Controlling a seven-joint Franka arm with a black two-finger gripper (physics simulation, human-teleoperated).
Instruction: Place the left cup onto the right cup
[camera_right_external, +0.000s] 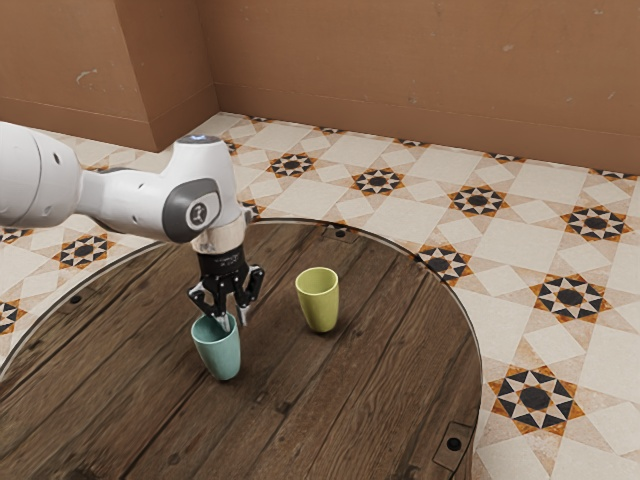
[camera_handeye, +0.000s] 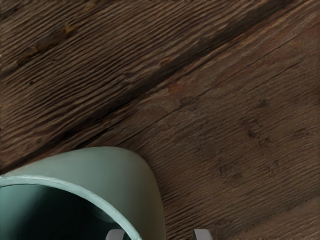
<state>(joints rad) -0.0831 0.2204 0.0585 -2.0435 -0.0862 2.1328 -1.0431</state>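
- We see the left cup (camera_right_external: 220, 352), a teal one, standing on the round wooden desk (camera_right_external: 350, 400), towards the exterior view's left and on the near side of the desk's middle.
- Its long axis runs roughly vertical, with the open mouth up and the narrower base on the wood. We cannot tell whether it leans slightly.
- The right cup (camera_right_external: 318, 302), yellow-green, stands upright with its mouth up. It is a little farther back and to the exterior view's right of the teal cup, and the two are apart.
- Our hand (camera_right_external: 228, 320) points straight down over the left cup's rim, on the side facing the right cup.
- In the wrist view, one fingertip (camera_handeye: 116, 234) sits just inside the left cup's (camera_handeye: 100, 175) rim. The other hangs outside over bare desk (camera_handeye: 200, 100), clear of the cup wall.
- So the fingers are spread, straddling the rim without pinching it.
- A patterned tile floor (camera_right_external: 500, 220) lies beyond the desk.
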